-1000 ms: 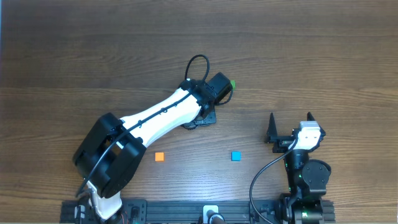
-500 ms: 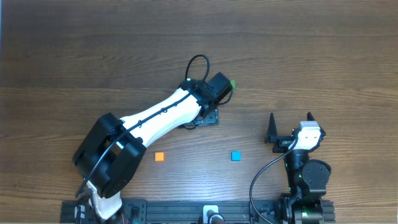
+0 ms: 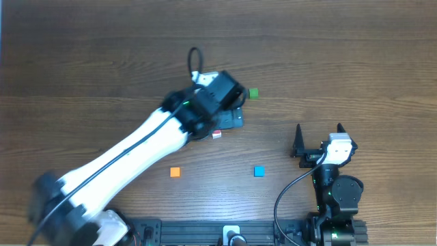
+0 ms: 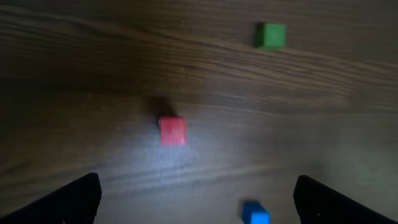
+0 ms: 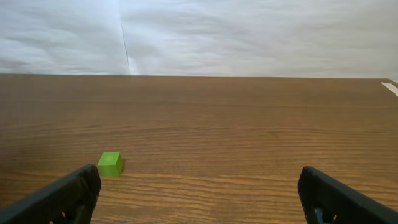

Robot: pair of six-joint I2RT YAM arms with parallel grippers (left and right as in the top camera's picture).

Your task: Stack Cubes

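The left gripper (image 4: 198,202) hangs over the middle of the bench (image 3: 82,55), fingers spread wide and empty, with the red cube (image 4: 172,130) on the wood below it and the green cube (image 3: 254,93) farther toward the far edge. The blue cube (image 3: 259,171) and the orange cube (image 3: 175,172) lie apart near the front edge; the right gripper (image 3: 319,140) sits toward the front right corner, also spread and empty.

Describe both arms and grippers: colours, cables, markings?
Left arm: long white link, black joints, a black camera box at the wrist and a black cable loop by it. Right arm: black joints, white wrist block, black cable curving to the base, small green lights. Left gripper and right gripper: plain black fingers, no markings visible.
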